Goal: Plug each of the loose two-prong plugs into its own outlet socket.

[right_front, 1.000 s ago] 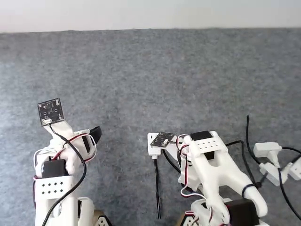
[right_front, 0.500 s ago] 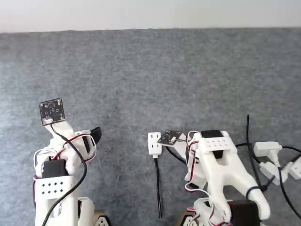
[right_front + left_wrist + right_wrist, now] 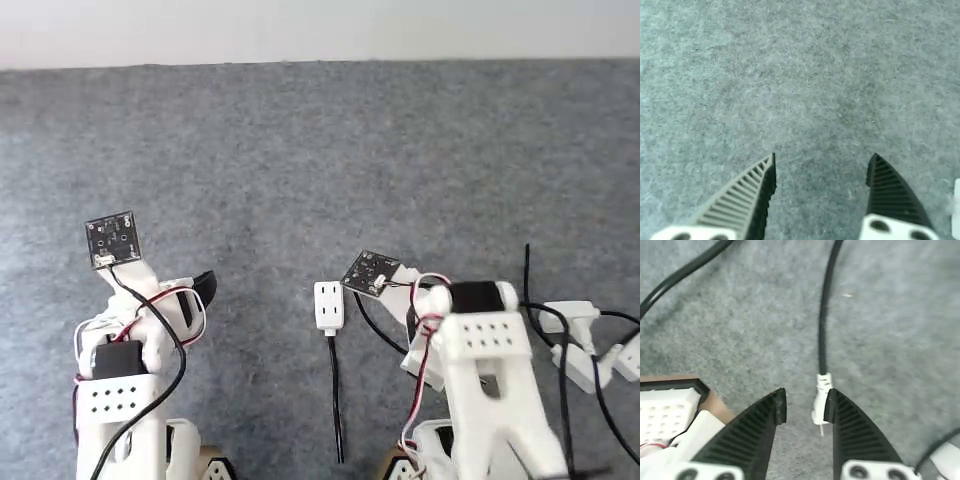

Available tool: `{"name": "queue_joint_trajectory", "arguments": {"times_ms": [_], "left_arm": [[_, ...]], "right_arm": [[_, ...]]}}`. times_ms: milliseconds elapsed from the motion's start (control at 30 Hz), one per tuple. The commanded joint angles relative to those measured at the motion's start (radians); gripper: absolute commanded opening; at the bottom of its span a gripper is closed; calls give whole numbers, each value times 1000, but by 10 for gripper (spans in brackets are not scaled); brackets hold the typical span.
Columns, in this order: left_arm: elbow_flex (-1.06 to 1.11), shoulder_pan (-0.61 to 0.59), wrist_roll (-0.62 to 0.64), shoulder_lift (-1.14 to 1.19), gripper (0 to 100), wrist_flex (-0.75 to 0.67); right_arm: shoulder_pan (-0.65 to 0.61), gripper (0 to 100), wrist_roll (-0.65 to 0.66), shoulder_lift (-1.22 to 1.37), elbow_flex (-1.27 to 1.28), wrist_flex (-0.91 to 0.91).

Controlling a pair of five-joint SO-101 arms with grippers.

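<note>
Left gripper (image 3: 822, 162) hangs wide open over bare carpet (image 3: 790, 75), well left of the work. In the middle the white outlet strip (image 3: 328, 305) lies flat, free carpet all round it. To its right, the right gripper (image 3: 805, 392) straddles a loose plug (image 3: 820, 399), jaws parted, not clamped: the grasping step, I judge; next close, lift, carry left to a socket, minding the other plugs (image 3: 568, 320) tangled at the right edge

Little white plug (image 3: 821, 401), black cord, sits between the right gripper's (image 3: 805, 392) parted fingers; white outlet strip (image 3: 328, 305) lies flat off to its left.
</note>
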Motion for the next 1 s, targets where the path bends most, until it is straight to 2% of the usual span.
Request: {"name": "queue_joint_trajectory", "arguments": {"times_ms": [0, 167, 500, 833, 967], "left_arm": [[-8, -8, -12, -2, 277, -26], [-7, -8, -12, -2, 277, -23], [-5, -5, -12, -2, 277, -23], [-4, -5, -12, -2, 277, -23], [-4, -6, -12, -2, 277, -23]], "right_arm": [[4, 147, 12, -79, 8, 13], [31, 147, 46, -27, 104, -45], [214, 147, 224, 110, 120, -196], [162, 148, 239, 251, 121, -209], [171, 148, 239, 274, 121, -268]]}}
